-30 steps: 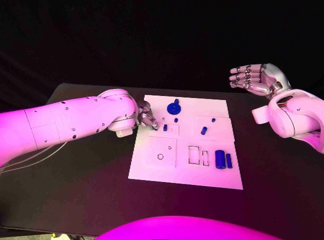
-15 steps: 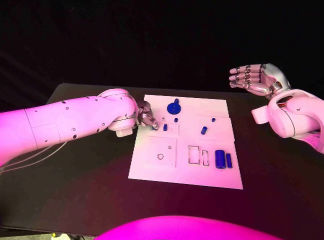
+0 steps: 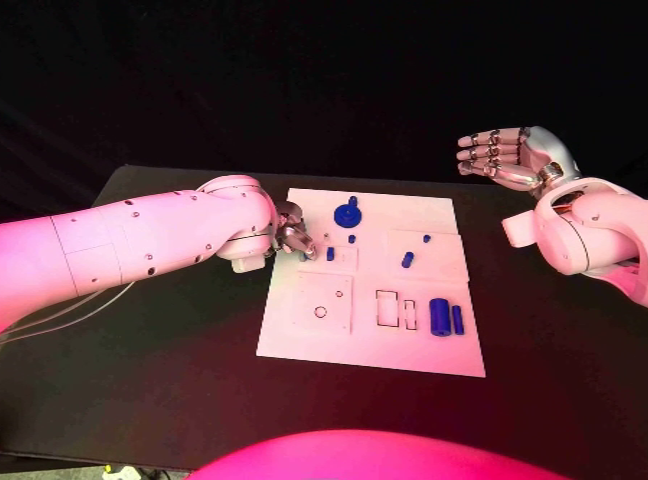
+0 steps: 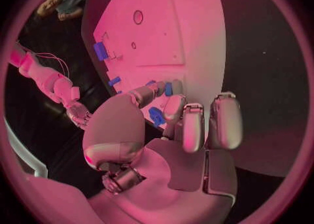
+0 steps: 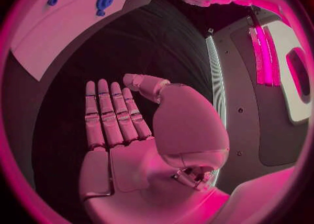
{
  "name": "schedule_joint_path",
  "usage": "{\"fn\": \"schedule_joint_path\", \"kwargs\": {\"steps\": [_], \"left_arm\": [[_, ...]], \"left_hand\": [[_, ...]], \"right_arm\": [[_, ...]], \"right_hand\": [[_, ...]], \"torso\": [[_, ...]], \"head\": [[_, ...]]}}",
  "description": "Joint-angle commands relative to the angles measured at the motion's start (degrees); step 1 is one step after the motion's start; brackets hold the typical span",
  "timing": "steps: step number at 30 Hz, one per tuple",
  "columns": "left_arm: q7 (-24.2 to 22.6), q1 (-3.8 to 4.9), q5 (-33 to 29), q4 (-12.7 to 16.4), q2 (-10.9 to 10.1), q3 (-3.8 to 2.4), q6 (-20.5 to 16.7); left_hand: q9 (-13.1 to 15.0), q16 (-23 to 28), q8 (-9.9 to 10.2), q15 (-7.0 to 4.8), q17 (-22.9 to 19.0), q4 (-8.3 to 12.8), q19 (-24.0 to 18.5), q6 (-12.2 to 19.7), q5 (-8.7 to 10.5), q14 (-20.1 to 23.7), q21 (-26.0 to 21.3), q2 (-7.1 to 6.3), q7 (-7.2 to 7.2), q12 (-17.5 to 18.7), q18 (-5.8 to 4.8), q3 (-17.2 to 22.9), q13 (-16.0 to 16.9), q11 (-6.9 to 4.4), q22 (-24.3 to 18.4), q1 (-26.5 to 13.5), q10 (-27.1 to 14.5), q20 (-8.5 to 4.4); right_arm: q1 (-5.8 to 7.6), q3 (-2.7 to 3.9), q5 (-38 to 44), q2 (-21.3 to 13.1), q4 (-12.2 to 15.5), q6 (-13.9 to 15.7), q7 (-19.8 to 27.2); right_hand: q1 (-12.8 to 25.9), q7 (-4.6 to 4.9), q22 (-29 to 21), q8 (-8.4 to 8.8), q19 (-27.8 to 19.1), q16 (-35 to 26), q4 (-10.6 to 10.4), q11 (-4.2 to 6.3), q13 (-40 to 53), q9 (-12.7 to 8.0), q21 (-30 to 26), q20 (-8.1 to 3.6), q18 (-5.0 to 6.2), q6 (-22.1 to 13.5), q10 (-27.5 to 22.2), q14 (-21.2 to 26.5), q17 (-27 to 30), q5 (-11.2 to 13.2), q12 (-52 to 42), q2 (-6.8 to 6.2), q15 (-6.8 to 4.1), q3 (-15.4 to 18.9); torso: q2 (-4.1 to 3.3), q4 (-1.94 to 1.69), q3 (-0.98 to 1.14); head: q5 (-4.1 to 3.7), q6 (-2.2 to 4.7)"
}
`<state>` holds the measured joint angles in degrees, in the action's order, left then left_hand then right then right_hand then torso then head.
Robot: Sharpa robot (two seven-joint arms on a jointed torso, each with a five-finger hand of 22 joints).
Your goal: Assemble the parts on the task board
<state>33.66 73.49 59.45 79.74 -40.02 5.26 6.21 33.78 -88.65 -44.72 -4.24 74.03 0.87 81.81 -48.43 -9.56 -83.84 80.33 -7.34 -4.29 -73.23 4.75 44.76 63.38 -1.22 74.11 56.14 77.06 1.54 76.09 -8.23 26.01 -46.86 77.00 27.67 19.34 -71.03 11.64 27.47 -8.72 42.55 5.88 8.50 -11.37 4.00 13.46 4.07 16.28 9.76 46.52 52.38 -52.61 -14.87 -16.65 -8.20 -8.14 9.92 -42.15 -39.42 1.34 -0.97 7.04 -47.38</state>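
The white task board point(image 3: 367, 290) lies mid-table. My left hand point(image 3: 293, 238) is held above its far-left edge, fingers curled. A small blue peg point(image 3: 330, 254) stands just beside the fingertips. In the left wrist view this peg point(image 4: 168, 88) shows between the thumb tip and a fingertip point(image 4: 177, 85); whether they pinch it I cannot tell. A round blue part point(image 3: 349, 213), another peg point(image 3: 352, 239) and a slanted peg point(image 3: 408, 260) are on the board. My right hand point(image 3: 512, 157) is raised off the board's far-right corner, fingers close together, holding nothing point(image 5: 114, 124).
Two blue cylinders point(image 3: 440, 317) point(image 3: 458, 320) lie near the board's right edge beside rectangular slots point(image 3: 389, 308). A small round hole point(image 3: 321, 312) sits on the near-left of the board. The black table point(image 3: 166, 340) surrounds the board.
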Motion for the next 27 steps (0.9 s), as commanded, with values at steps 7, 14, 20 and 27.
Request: {"fn": "schedule_joint_path", "kwargs": {"steps": [7, 14, 20, 27], "left_arm": [[-0.09, -0.14, -0.16, -0.79, 0.80, 0.13, -0.14], [-0.21, -0.12, -1.67, -1.39, 1.09, 0.11, 0.21], [0.11, -0.09, -4.29, -2.13, 1.30, -0.09, 2.65], [0.62, -0.03, -6.92, -3.39, 1.66, -0.37, 4.53]], "left_hand": [[2.44, -0.73, -4.36, -0.85, 14.72, 1.05, 1.76, -3.81, -3.32, -5.84, 0.82, 1.37, 2.76, -1.27, -1.73, 7.91, 1.17, -1.17, 5.32, -0.55, 3.75, -0.17], [2.33, -0.69, -4.34, -0.89, 14.63, 0.91, 1.75, -3.82, -3.18, -5.82, 0.82, 1.81, 2.81, -1.09, -1.73, 7.90, 0.91, -1.22, 5.32, -0.60, 3.66, -0.20], [2.28, -0.67, -4.31, -0.90, 14.60, 0.96, 1.66, -3.77, -3.12, -5.81, 0.69, 1.96, 2.83, -1.00, -1.68, 7.93, 0.77, -1.24, 5.17, -0.54, 3.60, -0.21], [2.25, -0.65, -4.28, -0.91, 14.56, 1.02, 1.61, -3.71, -3.05, -5.80, 0.63, 2.01, 2.82, -0.91, -1.66, 7.92, 0.66, -1.24, 5.10, -0.50, 3.54, -0.22]], "right_arm": [[-0.06, 0.02, 0.00, 0.12, -0.02, -0.32, 0.10], [-0.10, 0.02, 0.00, 0.19, -0.06, -0.43, 0.06], [-0.14, 0.02, 0.00, 0.20, -0.10, -0.54, 0.00], [-0.15, 0.01, 0.00, 0.23, -0.13, -0.75, -0.07]], "right_hand": [[0.23, 2.05, -0.57, 0.81, -0.09, -0.70, -0.26, -0.38, -0.42, -0.47, -0.56, 0.08, 0.55, 0.53, -1.02, 0.07, 0.51, -1.10, 0.51, 0.76, 0.18, -0.39], [0.19, 2.09, -0.88, 0.83, -0.07, -0.80, -0.22, -0.40, -0.43, -0.49, -0.56, 0.08, 0.54, 0.56, -1.12, 0.15, 0.65, -1.14, 0.61, 0.78, 0.23, -0.38], [0.16, 2.10, -1.12, 0.84, -0.06, -0.86, -0.19, -0.44, -0.43, -0.50, -0.57, 0.09, 0.52, 0.59, -1.20, 0.21, 0.75, -1.15, 0.69, 0.78, 0.25, -0.37], [0.14, 2.11, -1.27, 0.85, -0.05, -0.91, -0.16, -0.46, -0.43, -0.51, -0.56, 0.10, 0.51, 0.60, -1.25, 0.25, 0.82, -1.17, 0.74, 0.77, 0.27, -0.35]], "torso": [[-0.04, 0.02, -0.01], [-0.01, 0.06, -0.02], [0.01, 0.01, -0.02], [0.01, -0.07, 0.00]], "head": [[-0.16, 0.02], [-0.21, 0.00], [-0.35, 0.01], [-0.43, 0.02]]}}
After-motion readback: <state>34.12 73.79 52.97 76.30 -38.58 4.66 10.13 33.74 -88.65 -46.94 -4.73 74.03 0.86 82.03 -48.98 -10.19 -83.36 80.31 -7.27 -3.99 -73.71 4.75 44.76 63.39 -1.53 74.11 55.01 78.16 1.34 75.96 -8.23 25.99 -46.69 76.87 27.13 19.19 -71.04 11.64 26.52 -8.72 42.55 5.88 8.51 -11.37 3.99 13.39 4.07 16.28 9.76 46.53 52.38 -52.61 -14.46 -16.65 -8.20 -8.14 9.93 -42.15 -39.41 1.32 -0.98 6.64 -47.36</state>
